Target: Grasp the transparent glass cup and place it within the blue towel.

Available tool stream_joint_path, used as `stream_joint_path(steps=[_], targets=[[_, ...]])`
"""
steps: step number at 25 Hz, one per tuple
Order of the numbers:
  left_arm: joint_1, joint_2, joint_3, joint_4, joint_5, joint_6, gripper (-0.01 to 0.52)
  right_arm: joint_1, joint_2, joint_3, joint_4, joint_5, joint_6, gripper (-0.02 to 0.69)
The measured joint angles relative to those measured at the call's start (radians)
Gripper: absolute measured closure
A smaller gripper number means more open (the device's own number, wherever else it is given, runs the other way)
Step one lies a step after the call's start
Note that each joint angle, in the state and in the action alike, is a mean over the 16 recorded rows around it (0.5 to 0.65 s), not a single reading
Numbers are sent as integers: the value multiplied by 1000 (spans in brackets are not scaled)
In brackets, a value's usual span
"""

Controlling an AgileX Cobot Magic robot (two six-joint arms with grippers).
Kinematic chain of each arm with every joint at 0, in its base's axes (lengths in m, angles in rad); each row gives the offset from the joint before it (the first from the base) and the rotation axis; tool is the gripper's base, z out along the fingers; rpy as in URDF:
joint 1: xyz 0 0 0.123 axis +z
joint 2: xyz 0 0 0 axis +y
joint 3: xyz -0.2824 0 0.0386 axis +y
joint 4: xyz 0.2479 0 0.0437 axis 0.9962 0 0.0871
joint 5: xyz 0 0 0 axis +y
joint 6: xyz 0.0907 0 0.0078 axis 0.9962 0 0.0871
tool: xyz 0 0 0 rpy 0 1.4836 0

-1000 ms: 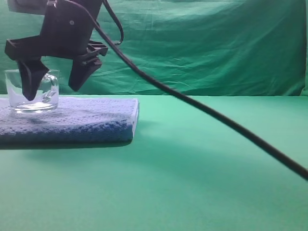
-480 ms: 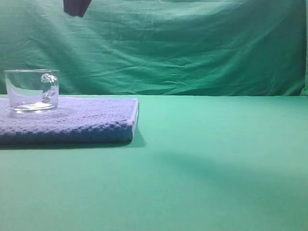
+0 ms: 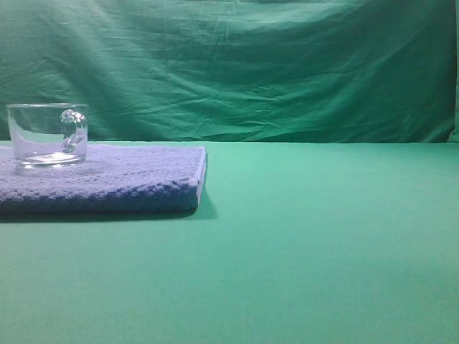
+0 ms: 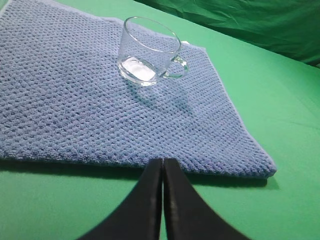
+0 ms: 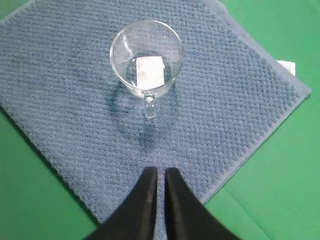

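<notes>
The transparent glass cup [image 3: 46, 136] stands upright on the blue towel [image 3: 129, 179] at the left of the exterior view, handle towards the right. No gripper shows in that view. In the left wrist view the cup [image 4: 147, 50] sits on the towel [image 4: 75, 115], and my left gripper [image 4: 162, 161] is shut and empty, well short of the cup near the towel's near edge. In the right wrist view the cup [image 5: 146, 57] stands on the towel [image 5: 225, 110] below my right gripper [image 5: 160, 171], whose jaws are nearly together, empty and apart from the cup.
A green cloth [image 3: 323, 244] covers the table and hangs as a backdrop [image 3: 287, 72] behind it. A small white label [image 5: 286, 66] sticks out at the towel's edge.
A gripper that stood open around the cup one second ago has risen out of the exterior view with its cable. The cup stays where it was on the towel.
</notes>
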Motion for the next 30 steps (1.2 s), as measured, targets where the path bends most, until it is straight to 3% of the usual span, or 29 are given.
stream_joint_path(steps=[8, 17, 30], targets=[[0, 0, 0, 0, 0, 0, 514, 0, -212, 165, -75, -21, 103, 615], [0, 0, 0, 0, 0, 0, 514, -32, -549, 605, -115, -197, 179, 615], [0, 0, 0, 0, 0, 0, 514, -316, -1002, 1150, -47, -494, 190, 615]])
